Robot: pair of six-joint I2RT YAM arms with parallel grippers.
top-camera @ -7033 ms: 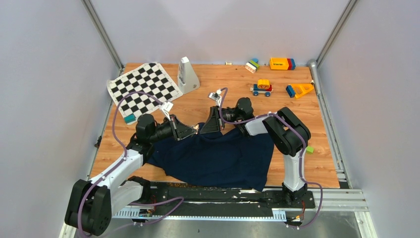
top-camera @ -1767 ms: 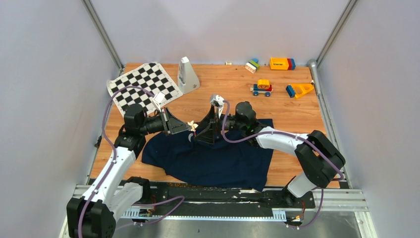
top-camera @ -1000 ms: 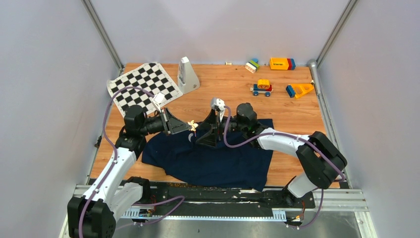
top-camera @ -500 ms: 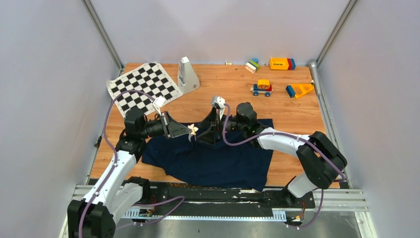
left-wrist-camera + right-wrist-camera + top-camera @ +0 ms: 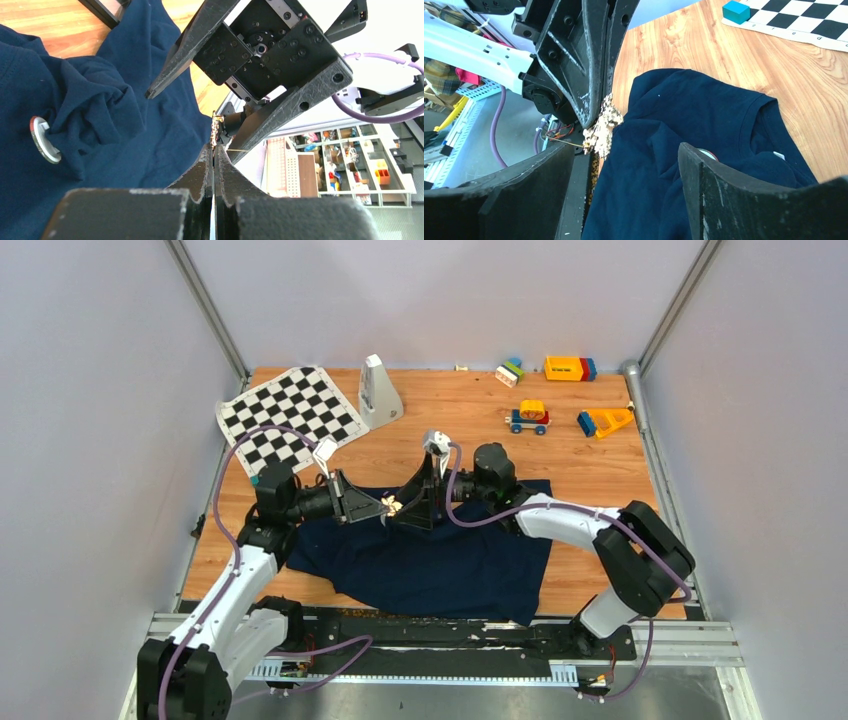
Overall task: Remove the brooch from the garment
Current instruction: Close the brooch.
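Small, glittering gold brooch (image 5: 604, 126), lumpy and encrusted, with a thin gold pin jutting from its lower end. Sits pinched at the very tip of the closed left end effector (image 5: 386, 506), raised over the far edge of the garment (image 5: 440, 560). Looks clear of the cloth, though not certainly so. Large, plain, dark navy garment, soft and rumpled, spread over the near middle of the desk (image 5: 600, 455). Bunched into folds at its far left part, below the brooch. Shows a round neckline and a tiny white tag (image 5: 778, 156) in the right wrist view.
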